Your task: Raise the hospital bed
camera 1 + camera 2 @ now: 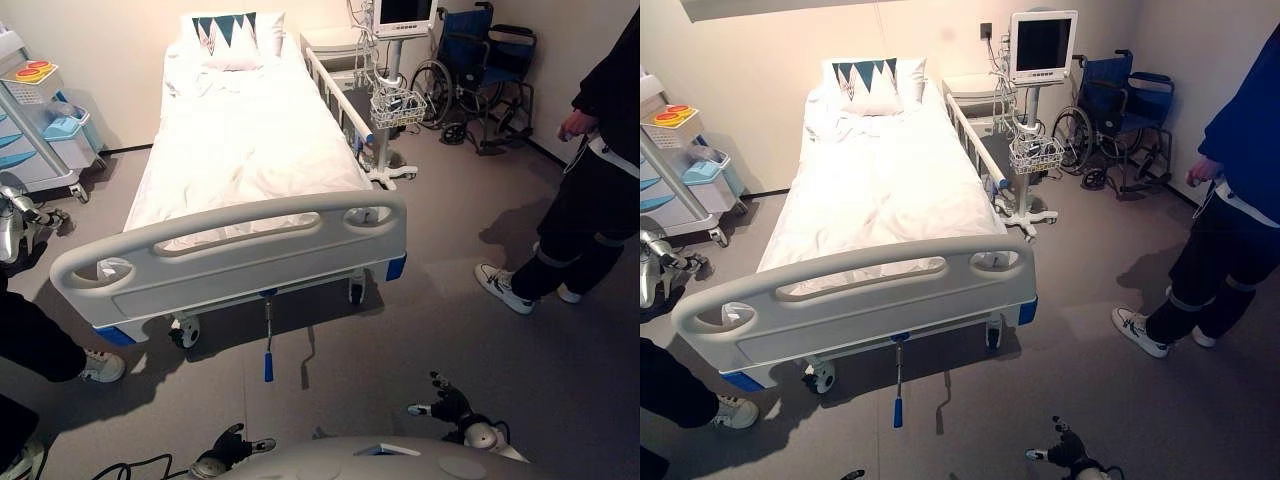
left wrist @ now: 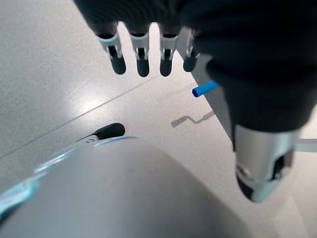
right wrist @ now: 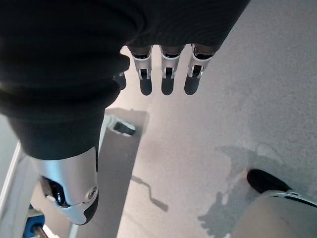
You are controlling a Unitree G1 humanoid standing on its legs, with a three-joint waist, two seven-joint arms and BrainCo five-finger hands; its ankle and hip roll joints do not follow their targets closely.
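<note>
Hospital bed [image 1: 250,160] stands lengthwise ahead, grey footboard [image 1: 240,262] nearest the robot, mattress flat under a white sheet. Crank handle [image 1: 268,345] hangs from under the middle of the foot end, blue grip [image 1: 268,366] at its near end, well above the floor [image 1: 400,330]; nothing touches it.

Left hand [image 1: 225,452] low by the near edge of the floor area, short of the crank and to its left. Its wrist view shows the fingers [image 2: 142,59] straight and spread, thumb apart, holding nothing; blue grip tip visible beyond them.

Right hand [image 1: 450,405] also low, to the right of the crank and well apart from it. Fingers [image 3: 168,74] straight, apart, empty.

Pillow [image 1: 228,38] with dark triangle pattern at the head end. Side rail [image 1: 335,95] along the bed's right edge. Monitor stand [image 1: 1040,60] with wire basket just beside that rail, wheelchair [image 1: 480,70] behind it in the far right corner. Trolley [image 1: 40,120] with blue bins at the left of the bed. Person [image 1: 590,190] in dark clothes stands at the right; another shoe [image 1: 100,365] near the footboard's left corner, probably a second person.
</note>
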